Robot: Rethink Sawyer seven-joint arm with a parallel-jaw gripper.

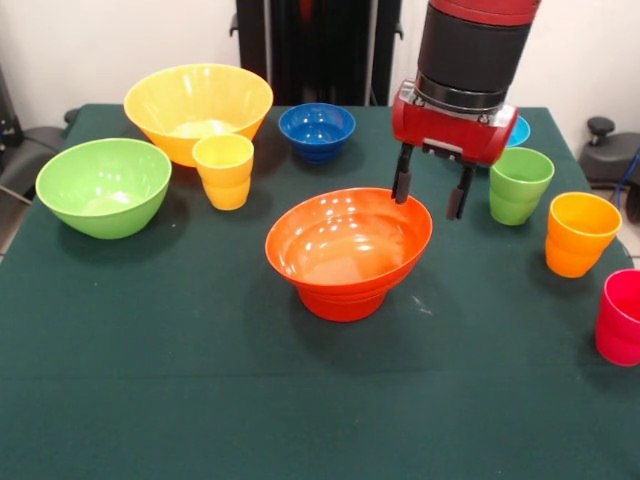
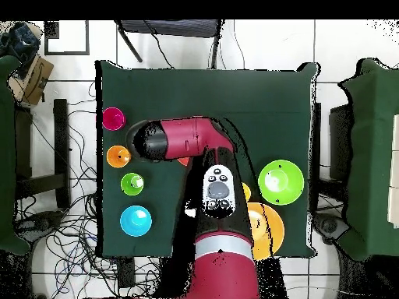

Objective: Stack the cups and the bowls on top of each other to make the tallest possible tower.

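Observation:
The tower (image 1: pixel 345 250) stands mid-table: a wide orange bowl resting on a smaller orange bowl. My gripper (image 1: pixel 431 190) hangs open over its far right rim, with nothing between the fingers (image 1: pixel 402 178). To the left are the large yellow bowl (image 1: pixel 198 105), the large green bowl (image 1: pixel 103 185), the yellow cup (image 1: pixel 224 170) and the small dark blue bowl (image 1: pixel 317 130). To the right are the green cup (image 1: pixel 519 185), the orange-yellow cup (image 1: pixel 581 232) and the pink-red cup (image 1: pixel 622 316). The light blue bowl (image 1: pixel 520 130) peeks out behind the gripper. In the overhead view the arm (image 2: pixel 183 138) hides the tower.
From above, the pink-red cup (image 2: pixel 113 119), orange-yellow cup (image 2: pixel 118 156), green cup (image 2: pixel 132 184) and light blue bowl (image 2: pixel 135 221) line the left edge of the green cloth table (image 2: pixel 257 101). The green bowl (image 2: pixel 280 181) and yellow bowl (image 2: pixel 267 227) sit at the right.

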